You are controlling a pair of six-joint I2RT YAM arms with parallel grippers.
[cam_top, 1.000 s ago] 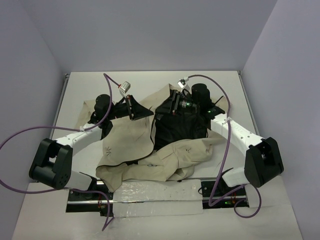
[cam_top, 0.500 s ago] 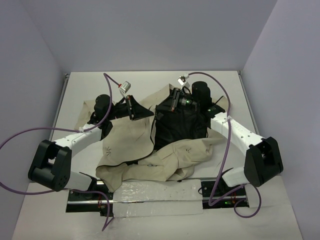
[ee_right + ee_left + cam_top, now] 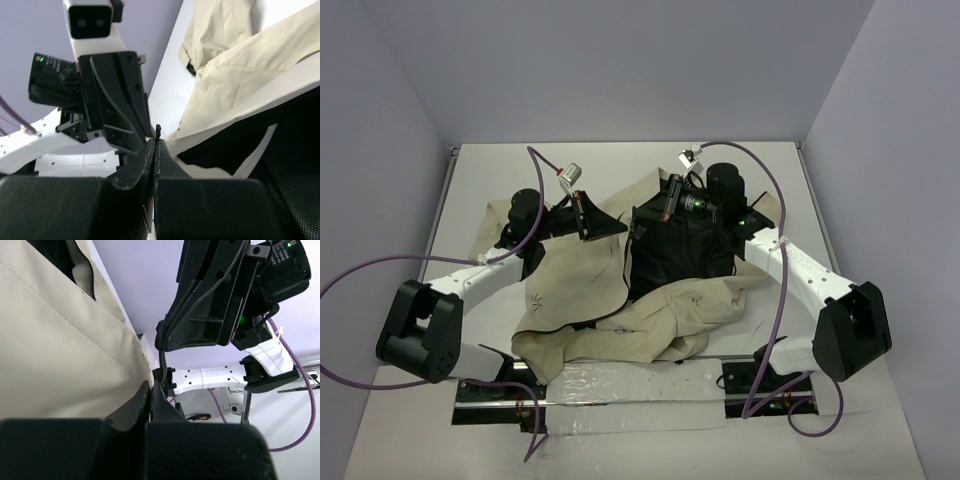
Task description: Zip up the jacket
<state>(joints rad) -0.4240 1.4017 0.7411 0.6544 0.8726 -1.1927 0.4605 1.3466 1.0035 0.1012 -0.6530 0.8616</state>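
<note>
Two arms reach over the jacket (image 3: 580, 290), which lies open and crumpled across the middle of the desk (image 3: 480, 170), from close to its far edge to about two-thirds of the way toward the near edge. Its black lining (image 3: 670, 260) is bared right of the middle, and a small star-like mark (image 3: 535, 298) shows on the beige left panel. The left gripper (image 3: 587, 232) is clenched on the jacket's front edge and holds a beige flap raised off the desk; in the left wrist view the beige cloth runs right into its closed fingers. The right gripper (image 3: 666, 220), just beside it toward the right, has its jaws pressed together where the other front edge arrives; a thin dark tab (image 3: 157, 131) pokes out at the tips, too small to identify.
</note>
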